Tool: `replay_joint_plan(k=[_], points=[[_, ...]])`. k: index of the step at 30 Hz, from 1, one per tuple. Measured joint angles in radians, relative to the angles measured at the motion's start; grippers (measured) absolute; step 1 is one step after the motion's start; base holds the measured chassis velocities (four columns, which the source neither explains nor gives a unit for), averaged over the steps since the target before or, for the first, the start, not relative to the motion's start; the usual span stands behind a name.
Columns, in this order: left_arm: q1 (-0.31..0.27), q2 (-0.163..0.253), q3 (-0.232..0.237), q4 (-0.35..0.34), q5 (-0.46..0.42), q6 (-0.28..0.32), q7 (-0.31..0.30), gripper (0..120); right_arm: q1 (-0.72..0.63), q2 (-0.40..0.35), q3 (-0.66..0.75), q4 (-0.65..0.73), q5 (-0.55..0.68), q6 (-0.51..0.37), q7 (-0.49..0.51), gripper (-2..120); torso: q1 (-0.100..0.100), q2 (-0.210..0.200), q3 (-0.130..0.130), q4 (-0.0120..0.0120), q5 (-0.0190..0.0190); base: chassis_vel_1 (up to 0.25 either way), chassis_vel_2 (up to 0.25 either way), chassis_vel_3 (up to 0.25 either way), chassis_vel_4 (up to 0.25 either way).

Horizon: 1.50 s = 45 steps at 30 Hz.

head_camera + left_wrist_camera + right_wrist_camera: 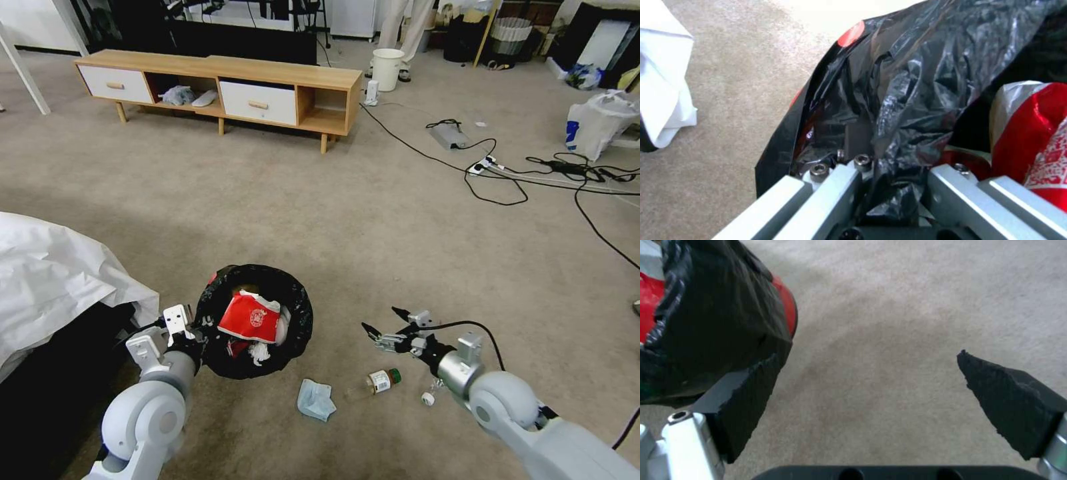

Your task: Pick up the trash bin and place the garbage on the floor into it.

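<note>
My left pincer (195, 331) is clamped on the trash bin (297, 333) rim; my right pincer (387, 325), spread apart, should descend onto the bottle (381, 381) just beneath it.

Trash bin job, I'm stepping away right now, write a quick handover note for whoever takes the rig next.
Left gripper: shut on the rim of the trash bin, pinching the black liner.
Right gripper: open and empty, held above the floor to the right of the bin.
Done: a red wrapper and white tissue are already in the bin.
Left: on the carpet in front of the robot, a bluish tissue, a green-capped bottle and a small white cap, all lying between the bin and the right arm.
</note>
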<state>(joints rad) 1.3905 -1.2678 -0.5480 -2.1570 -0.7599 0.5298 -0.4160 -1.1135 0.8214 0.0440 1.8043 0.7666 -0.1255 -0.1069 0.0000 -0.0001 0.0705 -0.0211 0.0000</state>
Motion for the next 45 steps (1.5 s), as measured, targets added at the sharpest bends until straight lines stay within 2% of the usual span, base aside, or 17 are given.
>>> replay_joint_plan(k=[4, 11, 21, 28, 37, 45], points=[[0.004, -0.003, -0.012, 0.006, 0.004, -0.001, 0.008, 0, 0.059, 0.014, -0.071, -0.027, 0.015, -0.042, 0.048, 100, 0.0, 0.0, 0.0, 0.0001, -0.0001, 0.0, 0.0, 0.0, 0.0], [0.016, -0.022, -0.005, 0.011, 0.044, -0.008, 0.032, 0, 0.148, 0.034, -0.186, -0.068, 0.058, -0.1, 0.13, 100, 0.0, 0.0, 0.0, -0.0001, -0.0001, 0.0, 0.0, 0.0, 0.0], [0.024, -0.032, -0.019, 0.002, 0.057, -0.013, 0.054, 0, 0.278, 0.062, -0.352, -0.118, 0.211, -0.212, 0.248, 100, 0.0, 0.0, 0.0, -0.0001, -0.0001, 0.0, 0.0, 0.0, 0.0], [0.027, -0.038, -0.028, -0.005, 0.06, -0.015, 0.063, 0, 0.363, 0.078, -0.444, -0.141, 0.272, -0.25, 0.287, 100, 0.0, 0.0, 0.0, 0.0001, 0.0, 0.0, 0.0, 0.0, 0.0], [0.031, -0.041, -0.056, -0.017, 0.067, -0.021, 0.076, 0, 0.517, 0.133, -0.617, -0.213, 0.419, -0.309, 0.326, 100, 0.0, 0.0, 0.0, 0.0, -0.0001, 0.0, 0.0, 0.0, 0.0], [0.035, -0.045, -0.053, -0.02, 0.072, -0.029, 0.086, 0, 0.596, 0.165, -0.719, -0.241, 0.515, -0.376, 0.346, 100, 0.0, 0.0, 0.0, 0.0, -0.0001, 0.0, 0.0, 0.0, 0.0]])
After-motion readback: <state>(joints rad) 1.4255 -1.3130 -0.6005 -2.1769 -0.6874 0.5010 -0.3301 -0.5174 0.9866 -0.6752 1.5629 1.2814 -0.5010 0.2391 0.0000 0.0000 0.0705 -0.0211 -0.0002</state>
